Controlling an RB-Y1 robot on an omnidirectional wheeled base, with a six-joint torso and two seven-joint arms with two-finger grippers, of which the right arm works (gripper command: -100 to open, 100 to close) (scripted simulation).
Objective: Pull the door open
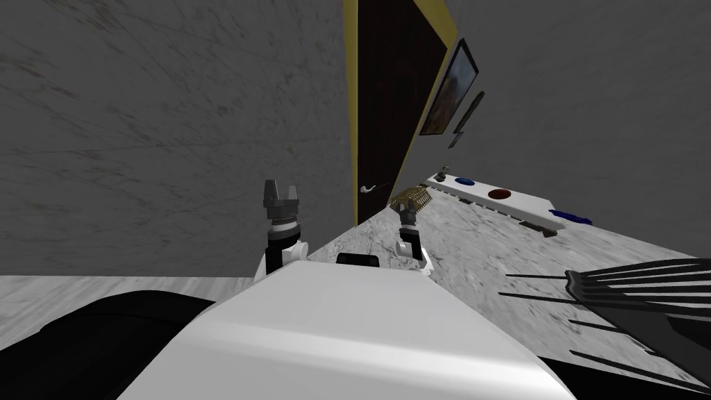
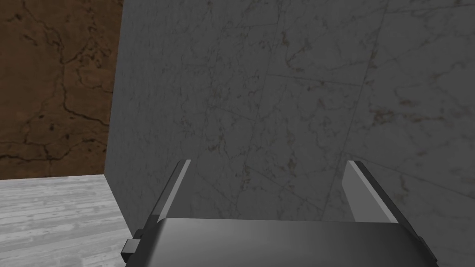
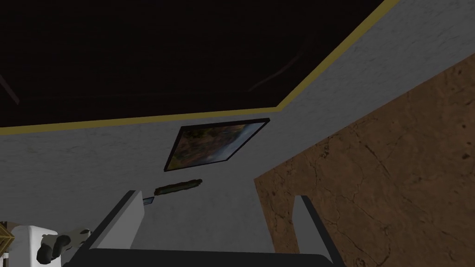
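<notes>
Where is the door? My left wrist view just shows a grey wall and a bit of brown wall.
Observer: In the head view the door stands just right of your grey wall. It is dark, in a yellow frame.
Operator: Has it got a handle?
Observer: Yes, a small pale lever handle, on the door's edge nearest that wall.
Operator: Is my other gripper holding it?
Observer: No. The right gripper is open and empty, facing a framed picture that hangs beside the door.
</notes>
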